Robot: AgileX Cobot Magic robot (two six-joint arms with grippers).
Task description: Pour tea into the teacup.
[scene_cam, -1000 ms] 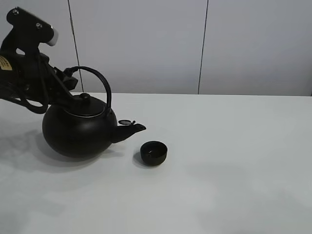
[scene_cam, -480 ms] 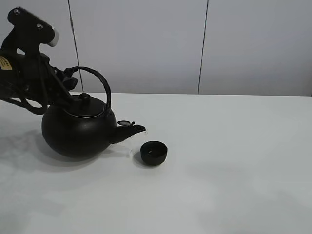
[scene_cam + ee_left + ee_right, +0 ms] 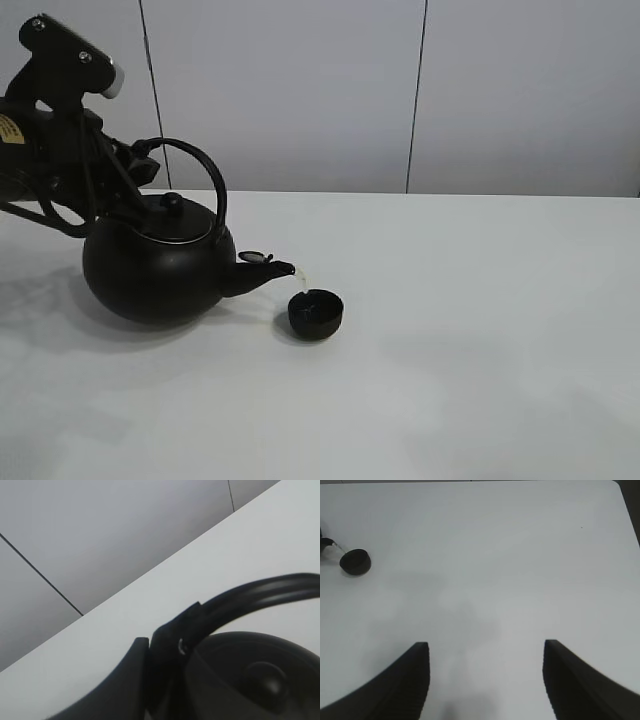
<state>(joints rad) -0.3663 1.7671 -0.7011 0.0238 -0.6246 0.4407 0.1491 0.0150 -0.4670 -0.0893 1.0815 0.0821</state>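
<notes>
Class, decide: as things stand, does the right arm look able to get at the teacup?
Probably yes. Only bare table lies between the open right gripper and the teacup. The kettle and its stream of tea crowd the cup's other side.

We see a kettle (image 3: 155,275) of matt black, metal by its look, with a faint satin sheen on its arched handle (image 3: 190,145). The teacup (image 3: 316,312) is black too, with a dull gloss inside its rim. The tea (image 3: 301,279) is pale, yellowish and translucent. The counter (image 3: 480,330) is smooth, white and matt. The fingers (image 3: 410,680) of the right gripper (image 3: 485,644) look like matt black plastic.
</notes>
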